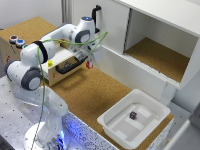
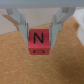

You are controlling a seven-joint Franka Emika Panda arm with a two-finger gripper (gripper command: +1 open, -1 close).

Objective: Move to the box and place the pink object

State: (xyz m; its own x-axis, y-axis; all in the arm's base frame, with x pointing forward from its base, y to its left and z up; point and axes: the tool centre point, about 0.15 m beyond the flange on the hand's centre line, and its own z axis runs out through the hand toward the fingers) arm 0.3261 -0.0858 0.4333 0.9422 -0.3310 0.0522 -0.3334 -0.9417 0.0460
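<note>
We read two marks: a black letter "N" on the pink object (image 2: 38, 41), clear in the wrist view, and a second black letter, like a "D" on its side, on its front face.

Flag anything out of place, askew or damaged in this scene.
Nothing stands out. The gripper holds the pink object squarely above the cork surface. A small dark cube already sits in the box, upright and apart from its walls.
</note>
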